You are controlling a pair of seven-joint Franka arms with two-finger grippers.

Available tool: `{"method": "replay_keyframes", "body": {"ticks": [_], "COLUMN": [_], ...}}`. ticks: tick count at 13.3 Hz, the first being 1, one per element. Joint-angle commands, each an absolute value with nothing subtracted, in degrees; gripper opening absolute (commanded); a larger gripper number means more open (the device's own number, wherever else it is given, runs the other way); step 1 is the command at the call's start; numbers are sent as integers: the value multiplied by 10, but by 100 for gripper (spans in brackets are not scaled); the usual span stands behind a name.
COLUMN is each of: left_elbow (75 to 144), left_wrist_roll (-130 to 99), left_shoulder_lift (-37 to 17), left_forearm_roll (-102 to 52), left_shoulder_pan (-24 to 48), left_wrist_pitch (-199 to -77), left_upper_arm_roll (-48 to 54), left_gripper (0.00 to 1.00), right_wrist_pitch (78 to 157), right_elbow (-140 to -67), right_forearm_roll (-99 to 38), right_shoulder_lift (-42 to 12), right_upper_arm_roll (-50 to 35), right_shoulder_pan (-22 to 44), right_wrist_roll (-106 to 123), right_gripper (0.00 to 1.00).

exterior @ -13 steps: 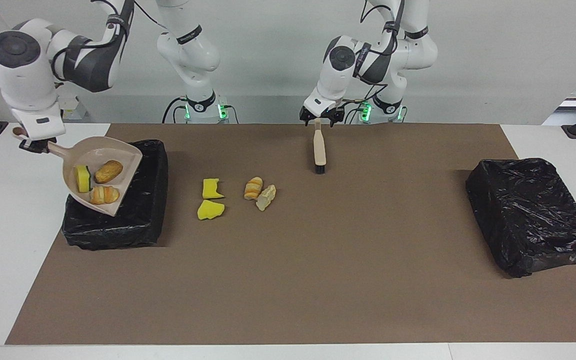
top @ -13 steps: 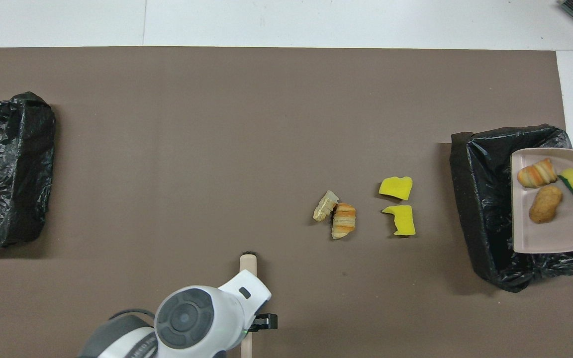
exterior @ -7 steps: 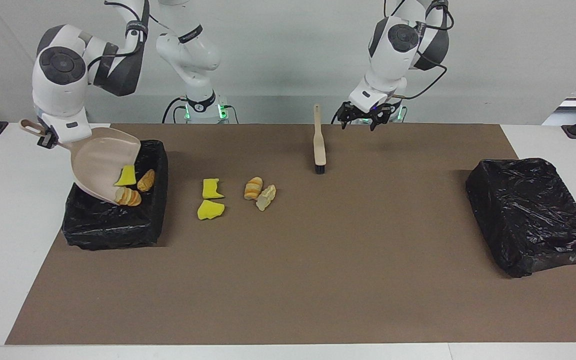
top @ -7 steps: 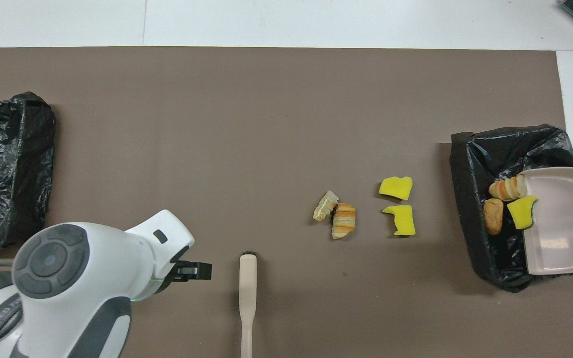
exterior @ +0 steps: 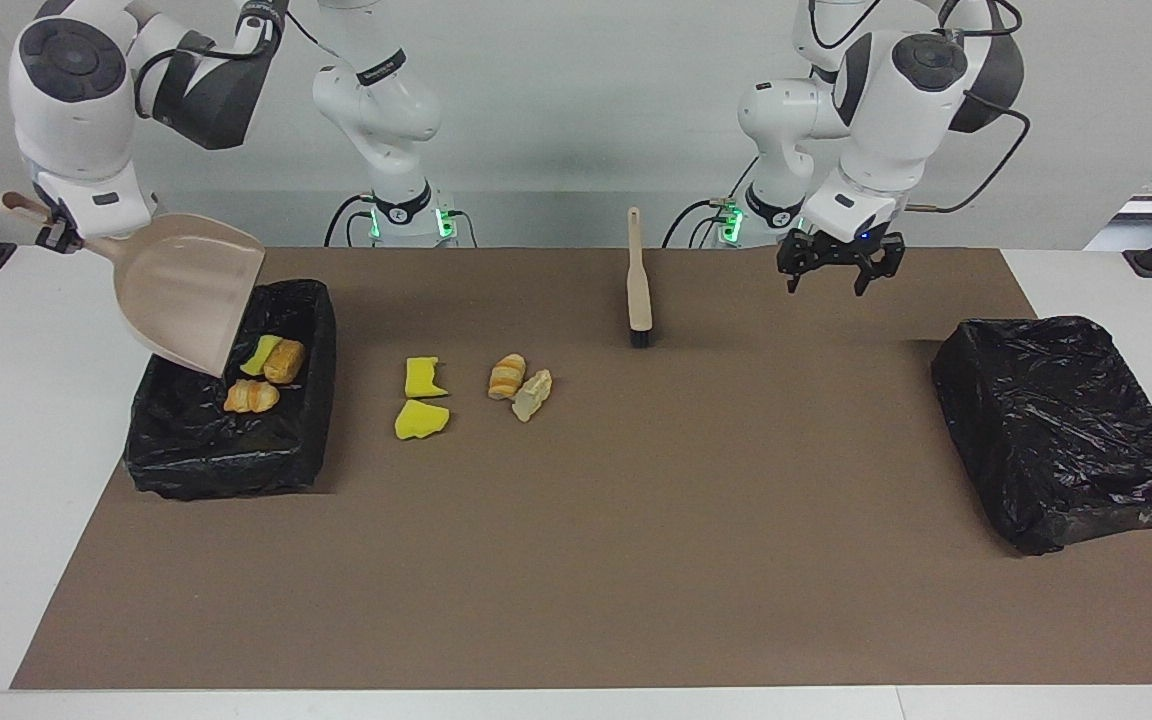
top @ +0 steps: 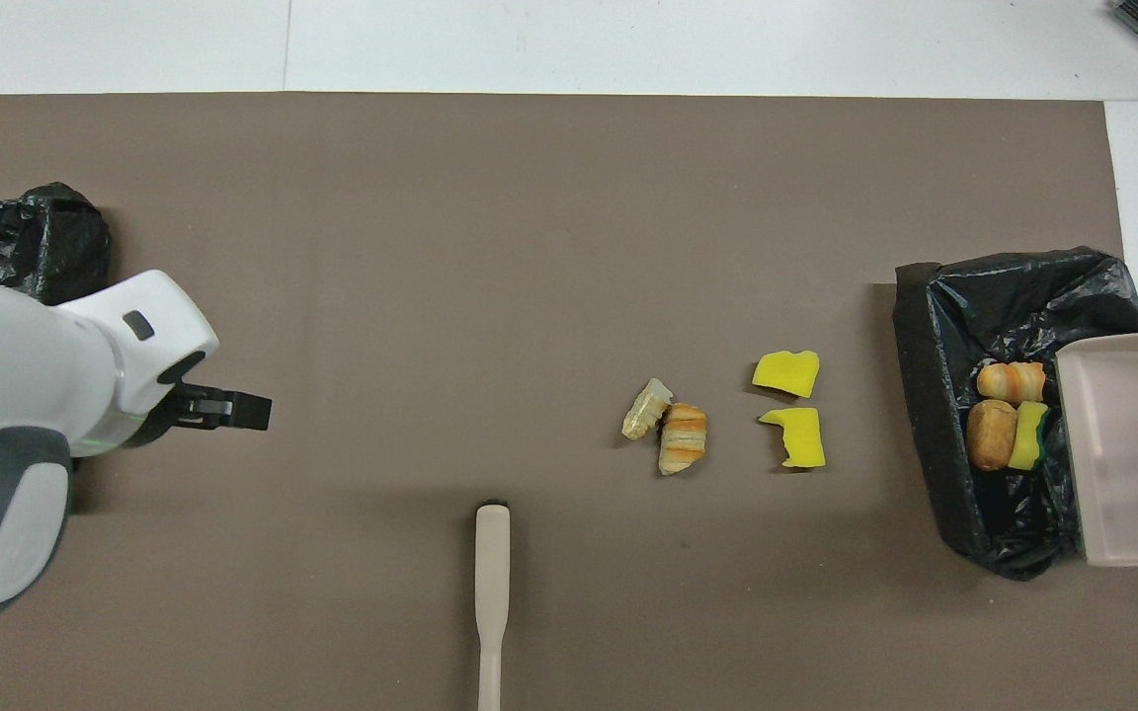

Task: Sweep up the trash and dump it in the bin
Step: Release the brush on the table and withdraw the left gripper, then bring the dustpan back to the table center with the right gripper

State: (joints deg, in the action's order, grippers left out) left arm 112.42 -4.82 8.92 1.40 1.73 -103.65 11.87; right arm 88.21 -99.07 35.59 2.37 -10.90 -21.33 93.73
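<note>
My right gripper (exterior: 48, 225) is shut on the handle of the beige dustpan (exterior: 186, 290), which hangs steeply tilted and empty over the black-lined bin (exterior: 186, 460) at the right arm's end. Three trash pieces (exterior: 266, 372) lie inside that bin (top: 925, 395): a striped croissant lump (top: 1010, 380), a brown lump (top: 989, 447) and a green-backed sponge (top: 1029, 441). On the mat beside the bin lie two yellow sponge chunks (exterior: 422, 398), a croissant piece (exterior: 507, 376) and a tan lump (exterior: 533, 394). My left gripper (exterior: 833, 272) hangs open and empty over the mat.
The beige brush (exterior: 639, 292) lies on the mat near the robots, bristles pointing away from them, with nothing touching it. A second black-bagged bin (exterior: 1056, 430) sits at the left arm's end. The brown mat (exterior: 636, 550) covers most of the white table.
The dustpan tipped up and its three pieces slid into the bin. My left gripper left the brush lying on the mat and swung up toward the left arm's end.
</note>
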Motion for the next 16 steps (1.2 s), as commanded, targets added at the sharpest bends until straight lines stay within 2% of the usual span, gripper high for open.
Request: {"method": "replay_keyframes", "body": {"ticks": [1,3,6,8,11,16], "left_elbow": [1017,986,913,891,887,930], "left_wrist_roll": [-27,-7,26,48,56,50], "left_shoulder_lift": [31,37,29,25,30,58], "left_forearm_roll": [34,33,37,39,37,34], "left_shoulder_pan": [20,20,20,24,45,40], "left_wrist_pitch": [-989,-949,-884,-869,-863,-859], "left_upper_arm_roll": [96,79,53,34,1,-2], "left_gripper": [100,100,100,100,100,100], "right_wrist_pitch": [874,878,879,886,910,1018], "right_elbow": [-978,-978,-982,-985,-984,-980], "right_forearm_roll": [298,217,166,130,92,33], "right_shoulder_lift": [22,21,22,13,-16,-84], "right_upper_arm_roll": [-115,-117,-118,-118,-119,-119], "right_shoulder_pan": [-202,-192,-133,-97,-18,96], "right_wrist_roll": [949,874,711,605,429,105], "right_gripper": [0,0,0,0,0,0]}}
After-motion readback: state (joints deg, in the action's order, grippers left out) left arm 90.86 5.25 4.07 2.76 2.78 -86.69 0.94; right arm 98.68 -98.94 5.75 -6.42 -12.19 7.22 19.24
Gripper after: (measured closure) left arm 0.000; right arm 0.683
